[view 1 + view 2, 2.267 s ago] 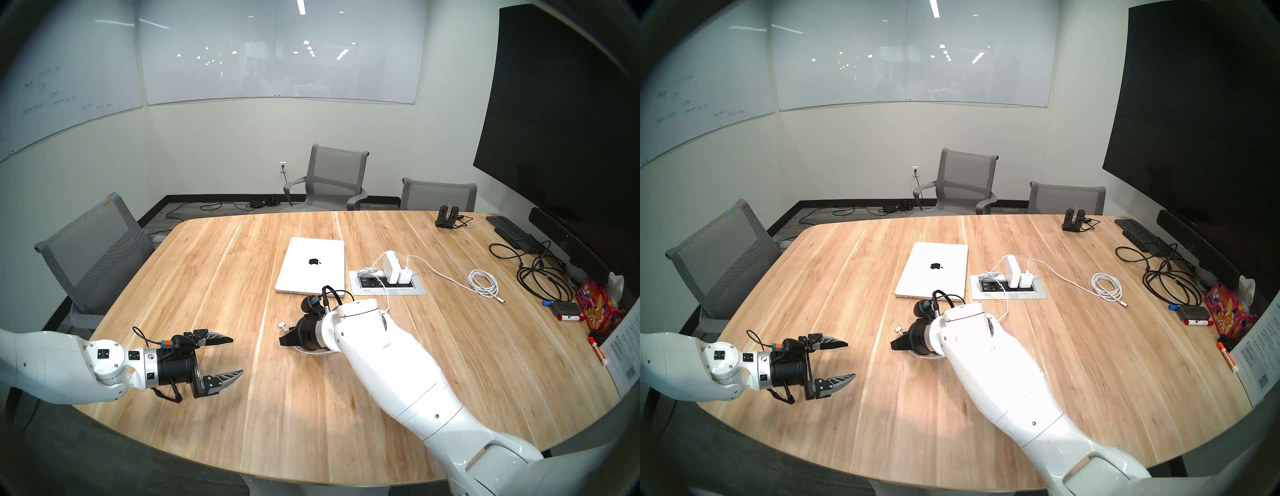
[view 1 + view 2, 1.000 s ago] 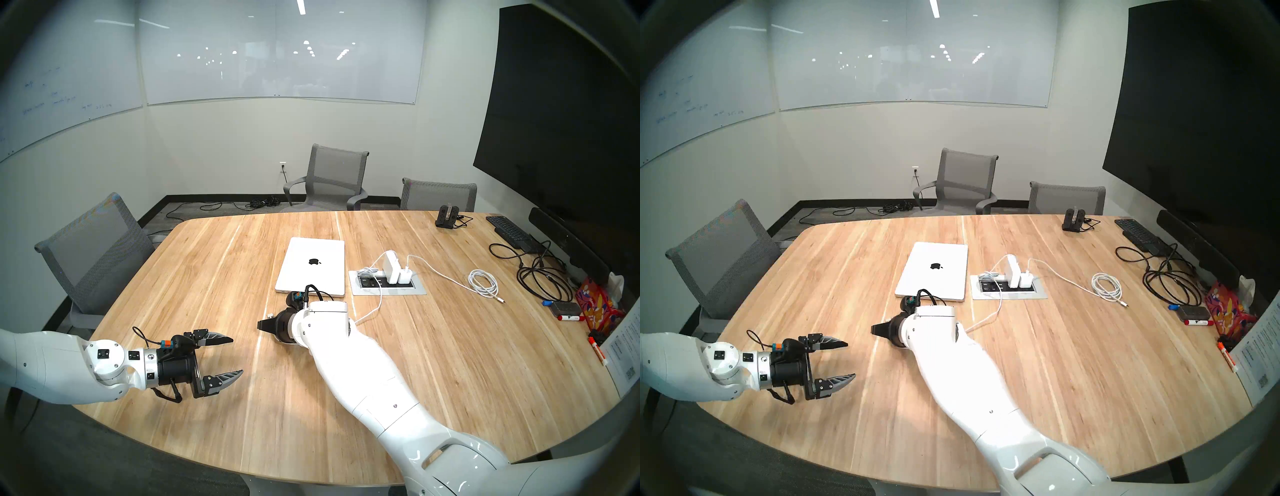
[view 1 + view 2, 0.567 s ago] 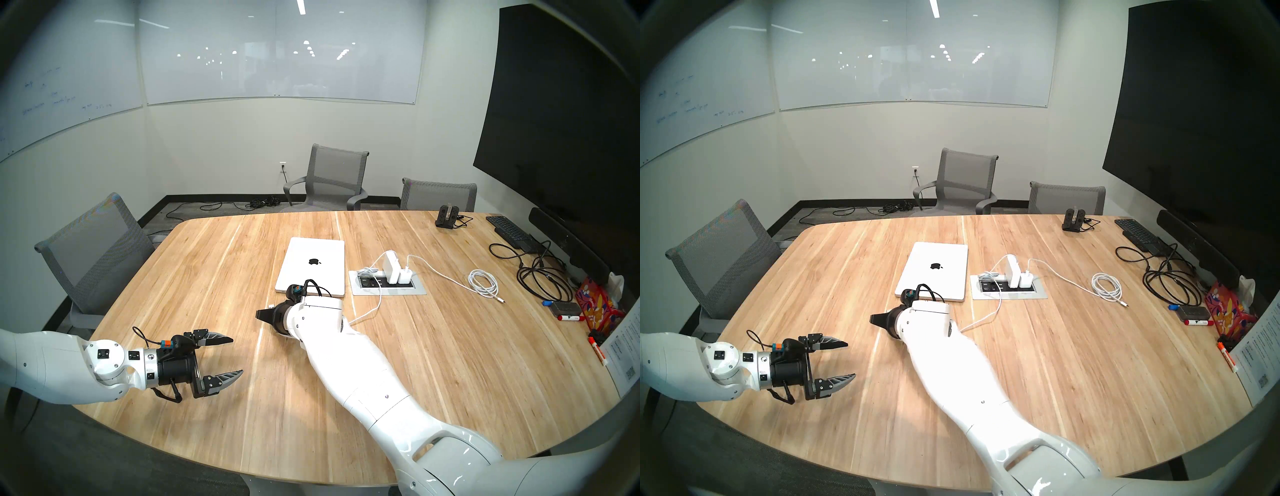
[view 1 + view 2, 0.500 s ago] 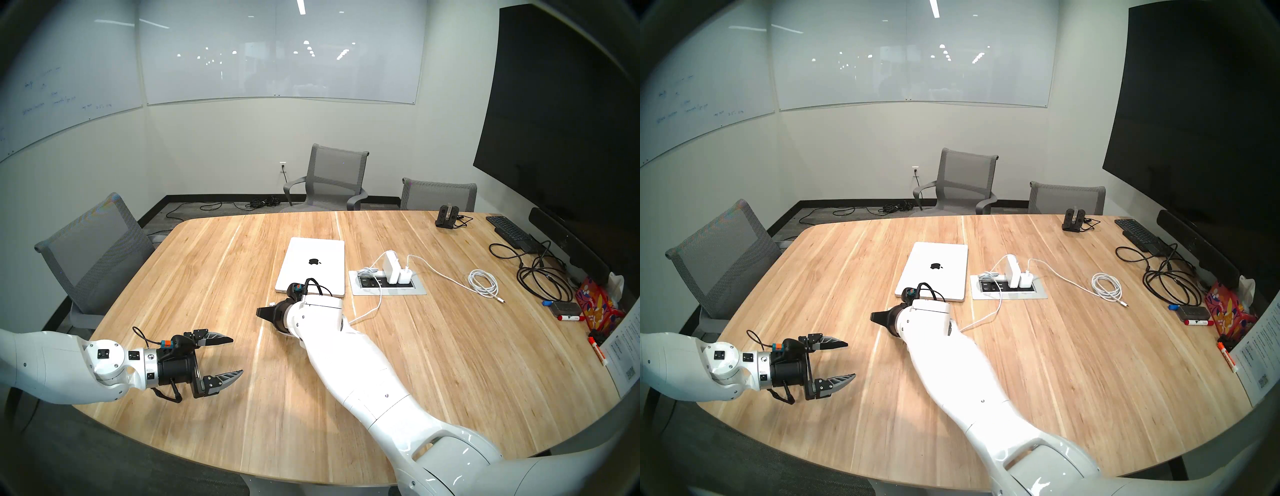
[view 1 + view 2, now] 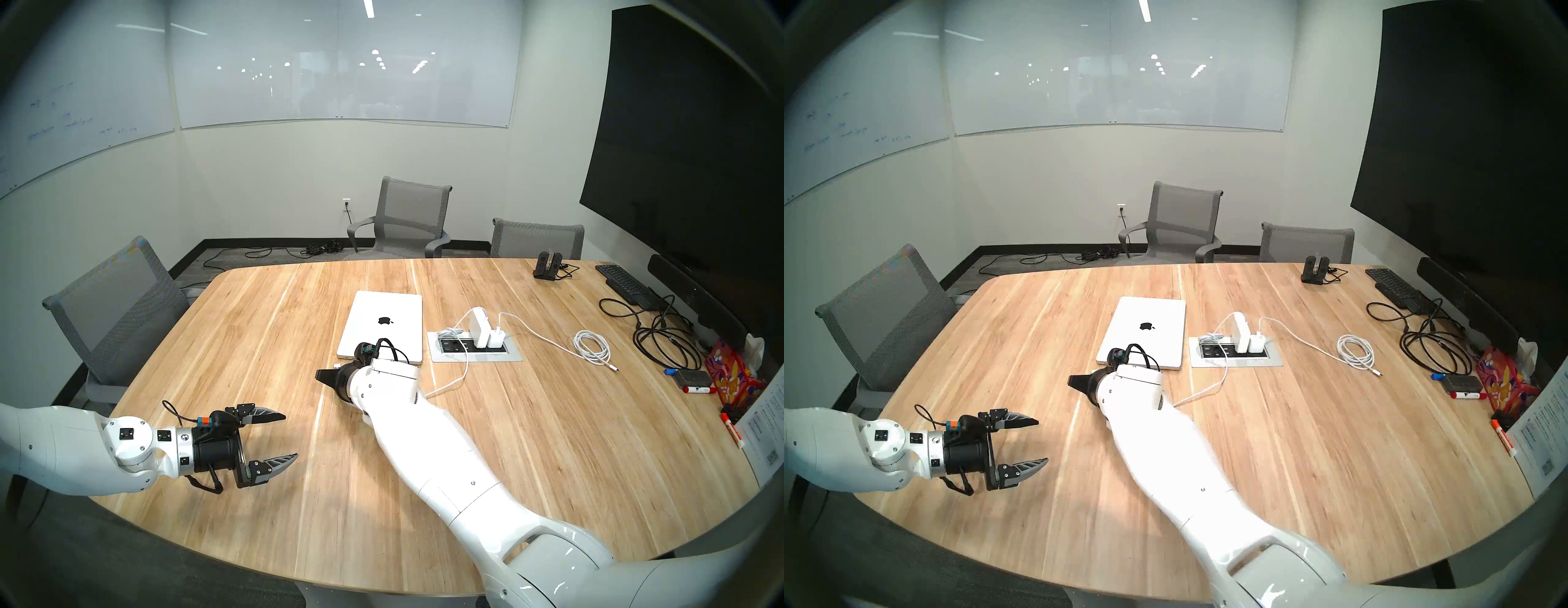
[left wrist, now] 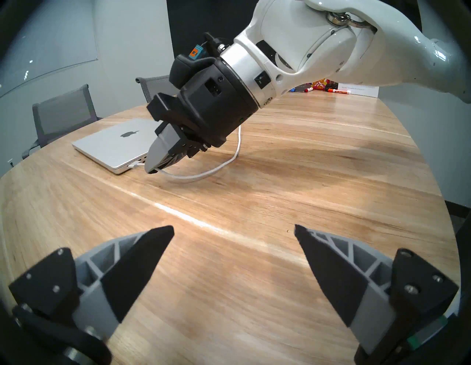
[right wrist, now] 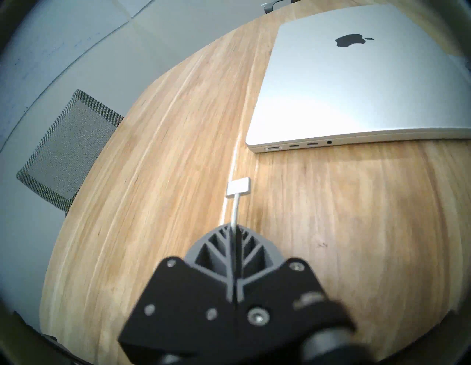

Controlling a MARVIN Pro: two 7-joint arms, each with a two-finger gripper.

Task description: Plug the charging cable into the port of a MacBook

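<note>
Here the charging cable (image 7: 235, 210) is pinched between the closed fingers of the right gripper (image 7: 233, 229), its flat white connector (image 7: 238, 187) sticking out past the fingertips and held just short of the MacBook (image 7: 356, 84), not touching it. One MacBook lies closed on the wooden table (image 5: 530, 446), and four openings show along its near edge; the connector sits near the corner with the leftmost one. From the gripper the cable loops back over the table to the larger of two white chargers (image 5: 478, 326) standing in the power box (image 5: 475, 352) just right of the MacBook. A second white cable (image 5: 592, 346) runs from the smaller charger and lies coiled farther right of the MacBook. The left gripper (image 5: 282, 437) hovers over the table well left of the MacBook, jaws spread wide and empty. Three grey chairs (image 5: 407, 220) stand around the table. In the head views the right wrist covers the middle of the MacBook's near edge, and the connector is only a small white speck by the near left corner.
</note>
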